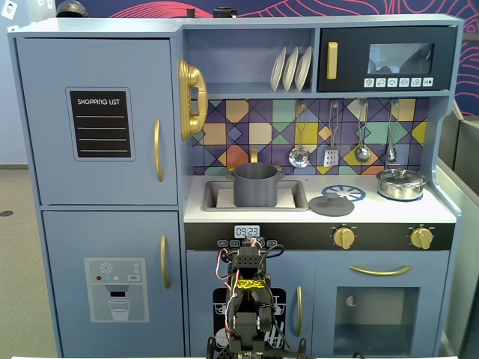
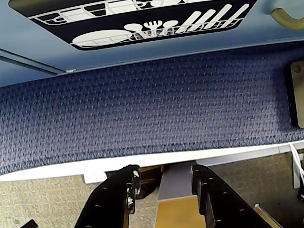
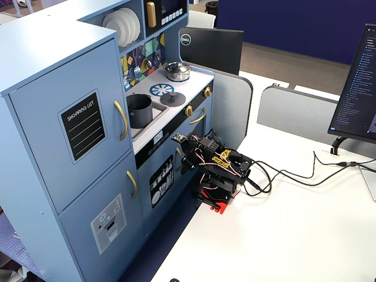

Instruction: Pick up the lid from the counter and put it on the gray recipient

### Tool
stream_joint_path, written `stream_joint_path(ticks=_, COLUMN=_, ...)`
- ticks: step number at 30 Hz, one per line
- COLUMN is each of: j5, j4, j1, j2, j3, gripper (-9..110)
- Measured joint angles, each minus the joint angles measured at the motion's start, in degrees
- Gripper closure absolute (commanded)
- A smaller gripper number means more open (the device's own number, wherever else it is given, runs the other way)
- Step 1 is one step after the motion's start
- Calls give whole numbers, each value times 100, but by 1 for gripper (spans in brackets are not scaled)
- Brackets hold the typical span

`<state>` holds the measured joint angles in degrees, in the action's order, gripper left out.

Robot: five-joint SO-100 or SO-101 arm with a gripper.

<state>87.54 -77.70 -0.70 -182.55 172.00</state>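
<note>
I see the dark gray lid (image 1: 331,204) on a white counter (image 1: 389,210), beside a blue-and-white burner pattern (image 1: 343,193). The gray recipient (image 1: 255,185) is matte dark gray. My end effector (image 2: 164,183) is black above blue woven carpet (image 2: 152,109).

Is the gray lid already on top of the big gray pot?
No, the lid lies flat on the counter beside the open gray pot in the sink.

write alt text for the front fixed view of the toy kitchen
A matte dark gray cylindrical pot sits in a blue toy kitchen's sink, its flat round gray lid lying on the counter to the right. The folded black robot arm sits low in front.
</note>
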Motion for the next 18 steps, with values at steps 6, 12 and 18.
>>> stream_joint_path(ticks=6, j5=0, j4=0, j1=-123, j2=0, j3=0, gripper=101)
stream_joint_path(ticks=12, j5=-9, j4=0, j1=-123, j2=0, j3=0, gripper=101)
stream_joint_path(ticks=18, j5=-53, j4=70, j1=-360, j2=18, j3=-185, gripper=101)
